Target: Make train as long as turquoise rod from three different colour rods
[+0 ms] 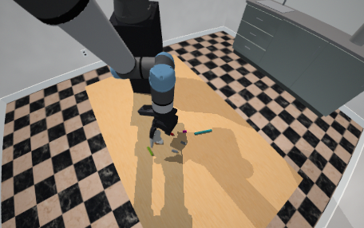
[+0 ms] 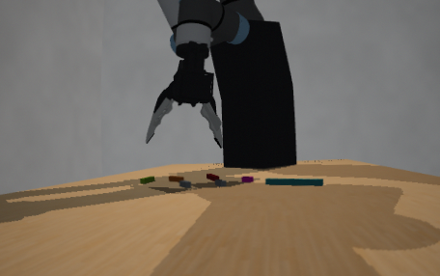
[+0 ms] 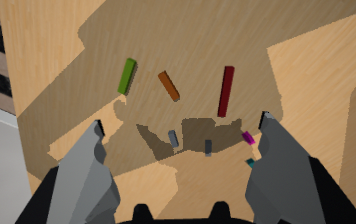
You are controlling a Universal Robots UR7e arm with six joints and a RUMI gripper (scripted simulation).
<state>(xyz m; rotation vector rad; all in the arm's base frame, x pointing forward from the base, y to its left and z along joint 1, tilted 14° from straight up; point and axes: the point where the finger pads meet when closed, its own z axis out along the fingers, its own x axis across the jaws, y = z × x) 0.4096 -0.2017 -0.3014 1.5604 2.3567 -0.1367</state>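
The turquoise rod (image 1: 203,131) (image 2: 294,181) (image 3: 250,162) lies flat, mostly hidden by a finger in the wrist view. The magenta rod (image 1: 184,131) (image 2: 247,179) (image 3: 248,138) lies near its end. A red rod (image 2: 212,177) (image 3: 226,91), an orange rod (image 2: 177,179) (image 3: 169,86) and a lime rod (image 1: 150,151) (image 2: 147,179) (image 3: 127,76) lie apart at different angles. One grey rod (image 1: 175,151) (image 2: 184,184) (image 3: 173,138) and another grey rod (image 1: 183,143) (image 2: 220,183) (image 3: 208,147) lie apart. No rods touch end to end. My gripper (image 2: 183,144) (image 3: 180,116) is open and empty, above the rods.
The rods lie on a wooden table top (image 1: 223,191) (image 2: 289,232). The black robot pedestal (image 1: 148,40) (image 2: 256,96) stands behind them. Grey cabinets (image 1: 279,56) stand beyond the chequered floor. Arm shadows cross the rod area.
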